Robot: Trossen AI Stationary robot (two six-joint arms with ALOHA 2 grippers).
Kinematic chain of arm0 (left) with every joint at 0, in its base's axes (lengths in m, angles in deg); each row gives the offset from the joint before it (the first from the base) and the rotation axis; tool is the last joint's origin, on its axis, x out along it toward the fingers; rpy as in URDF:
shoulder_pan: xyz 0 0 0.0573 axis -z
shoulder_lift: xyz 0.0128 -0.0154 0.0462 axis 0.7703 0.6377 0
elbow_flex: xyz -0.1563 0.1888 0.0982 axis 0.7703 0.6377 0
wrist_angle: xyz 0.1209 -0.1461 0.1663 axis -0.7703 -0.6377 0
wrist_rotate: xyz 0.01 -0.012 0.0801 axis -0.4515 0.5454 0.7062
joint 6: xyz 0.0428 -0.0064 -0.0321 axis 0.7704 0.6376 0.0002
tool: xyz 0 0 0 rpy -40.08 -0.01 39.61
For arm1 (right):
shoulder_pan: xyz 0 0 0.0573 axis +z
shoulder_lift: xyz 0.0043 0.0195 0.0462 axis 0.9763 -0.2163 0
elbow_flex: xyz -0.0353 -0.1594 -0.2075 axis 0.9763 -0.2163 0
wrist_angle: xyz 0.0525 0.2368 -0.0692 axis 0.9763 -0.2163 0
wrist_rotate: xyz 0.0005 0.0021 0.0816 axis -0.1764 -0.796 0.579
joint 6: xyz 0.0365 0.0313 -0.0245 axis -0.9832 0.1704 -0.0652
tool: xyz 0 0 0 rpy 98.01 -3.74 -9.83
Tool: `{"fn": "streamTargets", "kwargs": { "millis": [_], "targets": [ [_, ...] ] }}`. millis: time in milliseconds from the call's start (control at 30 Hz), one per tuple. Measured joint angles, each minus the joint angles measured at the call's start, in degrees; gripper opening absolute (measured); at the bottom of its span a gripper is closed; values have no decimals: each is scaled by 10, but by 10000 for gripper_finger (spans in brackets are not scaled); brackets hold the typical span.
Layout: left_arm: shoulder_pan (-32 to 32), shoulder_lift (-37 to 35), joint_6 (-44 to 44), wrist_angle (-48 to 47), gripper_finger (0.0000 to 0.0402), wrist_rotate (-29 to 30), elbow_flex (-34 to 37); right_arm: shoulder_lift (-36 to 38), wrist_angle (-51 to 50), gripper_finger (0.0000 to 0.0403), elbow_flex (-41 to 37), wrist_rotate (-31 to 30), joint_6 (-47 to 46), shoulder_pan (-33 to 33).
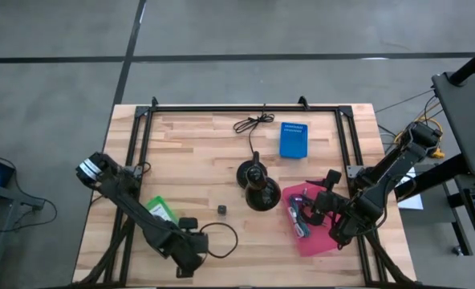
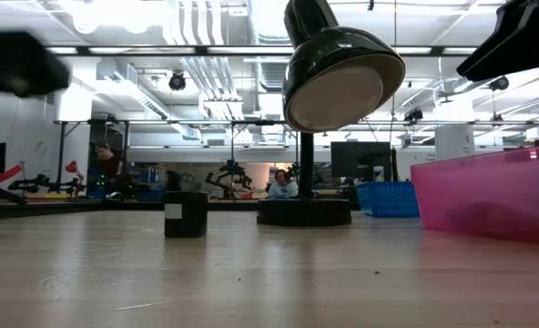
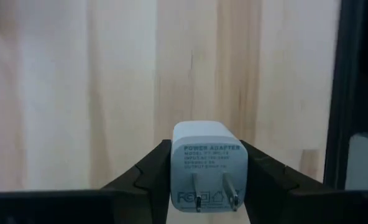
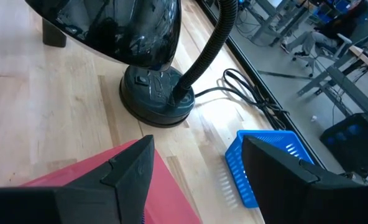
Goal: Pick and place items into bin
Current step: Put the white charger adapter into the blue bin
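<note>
I have the left gripper [image 1: 191,258] low at the near edge of the table [image 1: 197,152], and its wrist view shows the two fingers [image 3: 148,171] clenched on a white power adapter [image 3: 202,167], which sits squarely between them with its two prongs facing the camera. A thin black cable [image 1: 221,238] loops in the air just beside that gripper. The green and white packet [image 1: 163,212] lies partly under the left arm, and the little black cube [image 1: 221,209] stands alone on the wood between the packet and the black desk lamp [image 1: 257,186] (the lamp's round base is near the table's middle). My right gripper [image 1: 327,210] hangs over the pink bin [image 1: 316,238], fingers partly open with nothing between them. Cables [image 1: 297,217] lie inside the bin. A small blue basket [image 1: 293,139] sits toward the far side.
</note>
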Motion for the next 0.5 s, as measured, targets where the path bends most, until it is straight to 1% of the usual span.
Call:
{"fn": "streamTargets", "kwargs": {
  "millis": [167, 300, 367, 400, 500],
  "targets": [
    [1, -34, 71, 35, 133, 89, -14, 0, 1, 228, 0, 0, 7, 0],
    [5, -59, 154, 100, 133, 172, -11, 0, 20, 228, 0, -12, 44, 0],
    [5, -65, 184, 116, 133, 226, -11, 0, 48, 228, 0, -32, 90, 0],
    [5, -68, 191, 116, 133, 252, -11, 0, 68, 228, 0, -45, 127, 0],
    [0, -77, 202, 117, 133, 320, -9, 0, 151, 228, 0, -70, 272, 0]
  ]
}}
